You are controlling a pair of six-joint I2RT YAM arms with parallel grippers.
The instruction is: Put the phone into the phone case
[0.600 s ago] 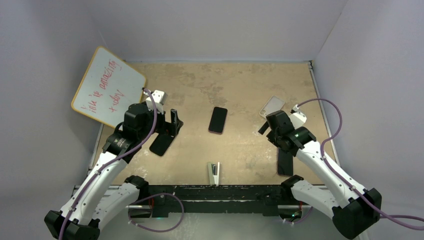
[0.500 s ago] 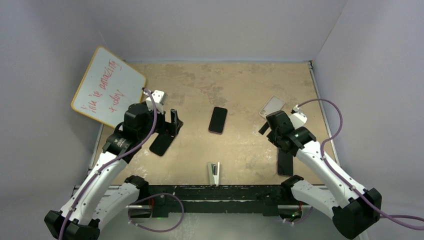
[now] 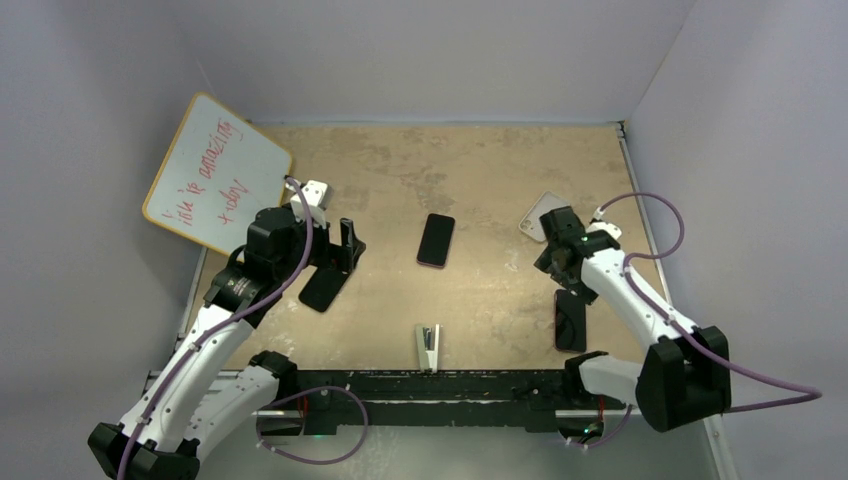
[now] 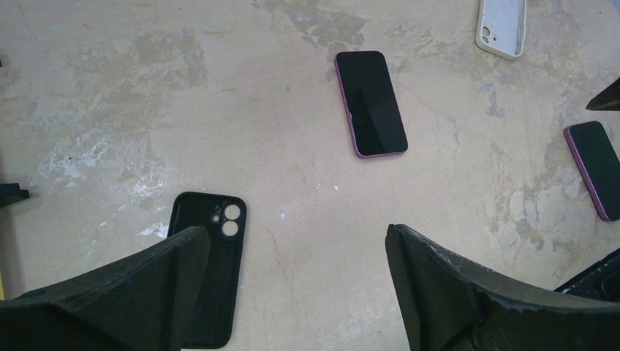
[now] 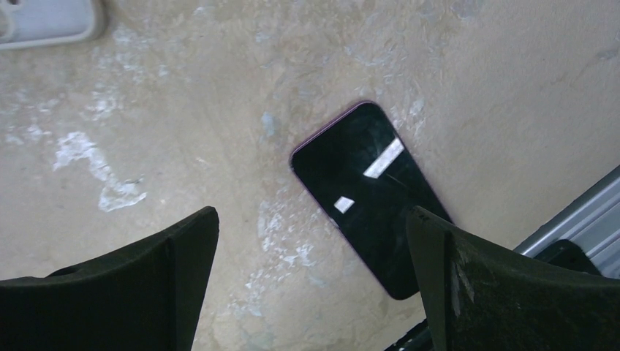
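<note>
Two dark phones with purple edges lie screen up: one at mid-table [image 3: 436,240] [image 4: 371,102], one near the right front [image 3: 570,320] [image 5: 369,194] [image 4: 596,179]. A black phone case [image 3: 322,288] [image 4: 208,270] lies open side up at the left. A white phone case [image 3: 545,213] [image 4: 501,25] [image 5: 47,22] lies at the back right. My left gripper [image 3: 345,250] [image 4: 298,292] is open and empty, just right of the black case. My right gripper [image 3: 566,278] [image 5: 313,285] is open and empty, above the table just beside the right phone.
A whiteboard with red writing [image 3: 215,170] leans at the back left. A small white stapler-like item [image 3: 428,345] lies at the front centre. The table's metal front rail [image 5: 577,219] runs close in front of the right phone.
My right arm has swung: its wrist turned and dropped toward the right phone, and its elbow moved left. The left arm, phones and cases have not moved.
</note>
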